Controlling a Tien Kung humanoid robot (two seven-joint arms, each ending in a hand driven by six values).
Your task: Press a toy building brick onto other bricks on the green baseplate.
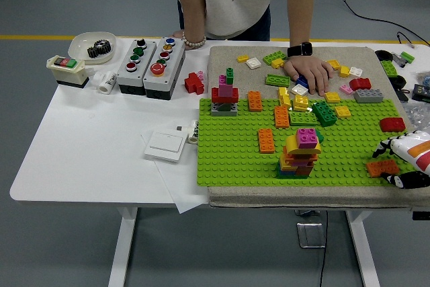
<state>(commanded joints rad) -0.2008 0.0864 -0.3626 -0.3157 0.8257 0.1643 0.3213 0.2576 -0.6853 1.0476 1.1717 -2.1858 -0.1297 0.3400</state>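
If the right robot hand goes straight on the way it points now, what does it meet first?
Most likely the orange brick on the green baseplate, just left of the right robot hand. Whether the fingers already touch it cannot be told.

floor (80, 5): grey, yellow line | white table (87, 159)

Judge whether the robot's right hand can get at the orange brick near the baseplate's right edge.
Probably yes. The right hand sits right beside the orange brick on the green baseplate, its fingers around it, with nothing between them.
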